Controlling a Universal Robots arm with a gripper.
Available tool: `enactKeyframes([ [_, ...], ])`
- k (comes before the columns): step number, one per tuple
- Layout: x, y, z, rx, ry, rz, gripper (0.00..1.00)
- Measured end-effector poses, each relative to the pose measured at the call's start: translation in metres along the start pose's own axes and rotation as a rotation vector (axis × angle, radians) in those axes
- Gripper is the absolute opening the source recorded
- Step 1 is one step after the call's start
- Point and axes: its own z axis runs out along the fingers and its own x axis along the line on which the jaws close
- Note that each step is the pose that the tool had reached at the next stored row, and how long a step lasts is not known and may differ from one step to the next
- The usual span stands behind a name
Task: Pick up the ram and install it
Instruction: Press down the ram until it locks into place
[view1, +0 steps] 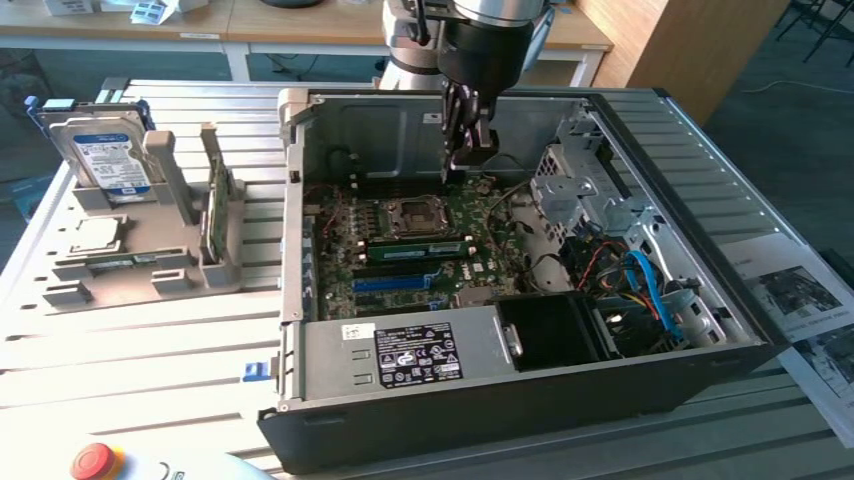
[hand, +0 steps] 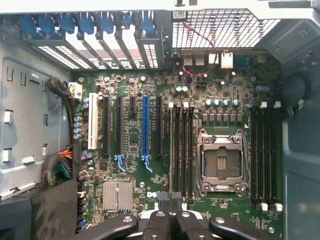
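While gripper (view1: 467, 160) hangs closed, holding nothing | ram (view1: 419, 249) sits on edge in slot just beside socket (view1: 407, 212), below gripper, apparently nearest one end | long axis left-right across exterior view.

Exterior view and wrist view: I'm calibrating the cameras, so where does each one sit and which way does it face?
Exterior view: off the arm, raised, looking down into the open black computer case; the robot arm and its gripper reach in from above.
Wrist view: on the wrist, facing down onto the green motherboard; the gripper's dark fingers show.
Shared: the gripper and the motherboard's silver processor socket.
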Motion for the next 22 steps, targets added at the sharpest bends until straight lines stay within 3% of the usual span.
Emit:
enactKeyframes([
  [6,0.0000,0.0001,0.0001,0.0085,-0.0108,0.000,0.10],
  [14,0.0000,0.0005,0.0002,0.0176,-0.0196,0.000,0.10],
  [22,0.0000,0.0006,0.0002,0.0195,-0.0210,0.000,0.10],
])
